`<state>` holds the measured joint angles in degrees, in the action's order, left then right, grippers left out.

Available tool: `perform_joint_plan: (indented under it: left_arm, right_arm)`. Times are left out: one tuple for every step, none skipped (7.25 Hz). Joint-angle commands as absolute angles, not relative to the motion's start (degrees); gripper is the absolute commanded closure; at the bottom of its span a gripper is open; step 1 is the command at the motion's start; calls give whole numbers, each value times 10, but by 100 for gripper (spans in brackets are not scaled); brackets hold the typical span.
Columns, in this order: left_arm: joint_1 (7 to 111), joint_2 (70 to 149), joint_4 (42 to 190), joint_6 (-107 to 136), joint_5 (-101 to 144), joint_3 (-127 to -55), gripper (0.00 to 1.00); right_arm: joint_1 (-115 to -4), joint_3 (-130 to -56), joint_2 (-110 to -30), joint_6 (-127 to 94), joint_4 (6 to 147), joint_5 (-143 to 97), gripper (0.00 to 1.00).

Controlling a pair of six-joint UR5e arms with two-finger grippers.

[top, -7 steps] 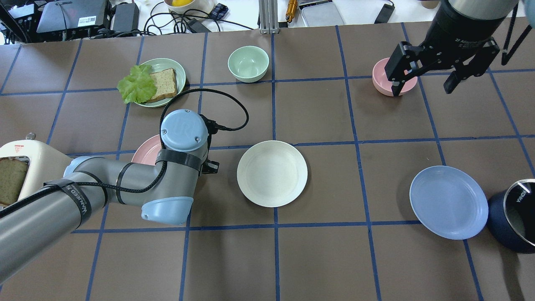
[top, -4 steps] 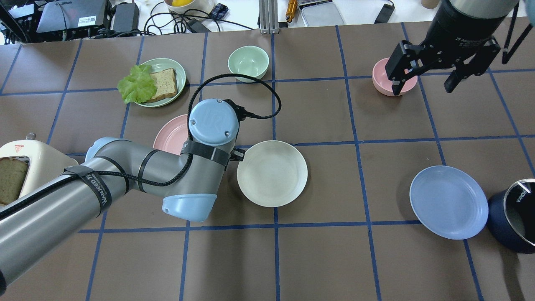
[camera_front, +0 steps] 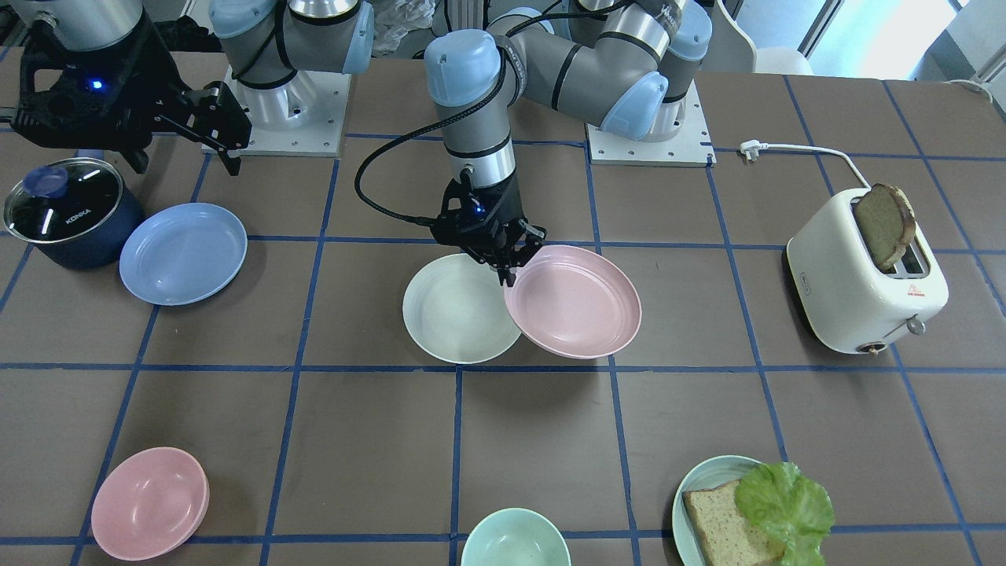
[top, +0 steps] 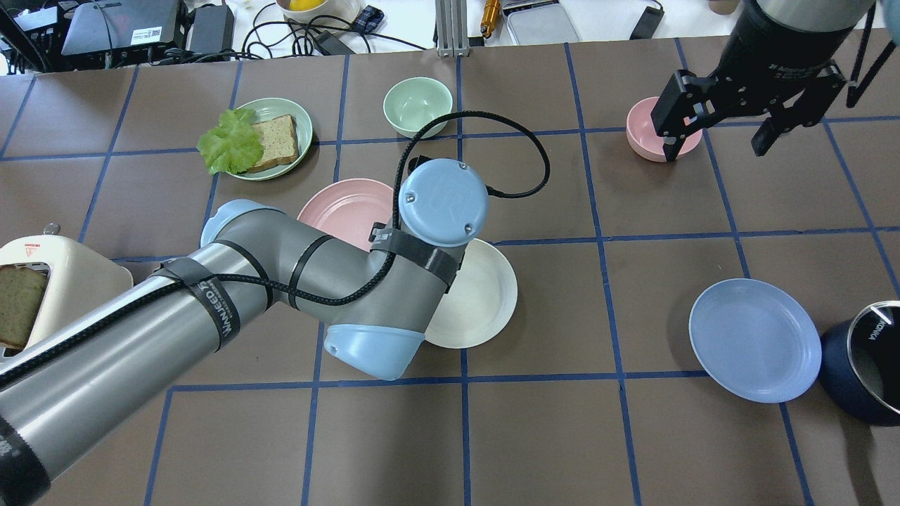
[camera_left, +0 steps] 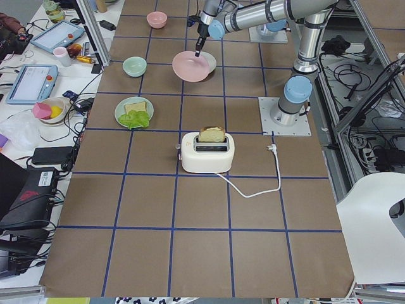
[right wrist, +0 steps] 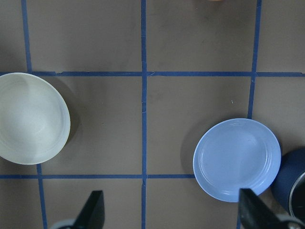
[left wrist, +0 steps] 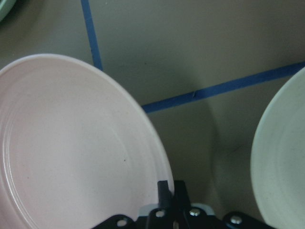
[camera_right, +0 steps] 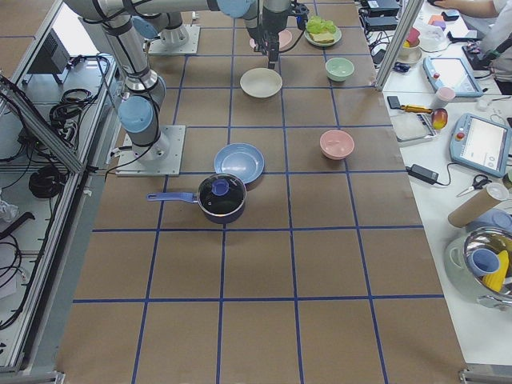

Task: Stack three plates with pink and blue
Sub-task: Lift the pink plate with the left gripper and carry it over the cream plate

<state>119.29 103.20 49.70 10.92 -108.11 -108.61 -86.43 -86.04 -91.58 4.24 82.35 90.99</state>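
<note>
My left gripper point(camera_front: 504, 266) is shut on the near rim of the pale pink plate point(camera_front: 574, 303) and holds it tilted well above the table. The plate's edge overlaps the rim of the cream-white plate point(camera_front: 454, 310) beside it. The left wrist view shows the pink plate point(left wrist: 71, 143) pinched between the fingers, with the cream plate point(left wrist: 283, 157) to the right. In the overhead view the wrist hides the gripper; the pink plate point(top: 341, 204) and cream plate point(top: 485, 295) show around it. The light blue plate point(top: 754, 339) lies at the right. My right gripper point(top: 716, 140) is open and empty, high above the table.
A small pink bowl point(top: 641, 137) sits under the right gripper's far side. A green bowl point(top: 417, 105) and a teal plate point(top: 299, 112) with bread and lettuce stand at the back. A toaster point(top: 49, 281) is at the left and a dark pot point(top: 861, 376) by the blue plate.
My left arm has carried the pink plate to the right and a little farther back, up to the cream plate. The right arm has barely moved.
</note>
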Motion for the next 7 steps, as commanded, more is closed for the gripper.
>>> perform_joint_plan:
  left_arm:
    - [1223,1073,499,129,-1057,-1046,100]
    - [1239,1098,499,130,-1056,-1020,100]
    - [1256,1122,501,132,-1056,-994,100]
    - [1266,1144,501,157,-1056,-974,100]
    - [1275,1166,502,170,-1062,-963,100]
    - [1282,1180,511,185,-1067,-966,100]
    - [1283,1179,551,211,-1068,-962,100]
  right_arm:
    - [-865,-860,-916,42,824,911,0]
    - [-864,-860,-916,42,824,911,0]
    - [-864,-860,-916,43,824,912,0]
    - [-865,-859,-916,43,825,915,0]
    - [-863,-860,-916,44,824,917,0]
    - [-863,-861,-916,44,824,918,0]
    - [-863,-861,-916,44,824,919,0]
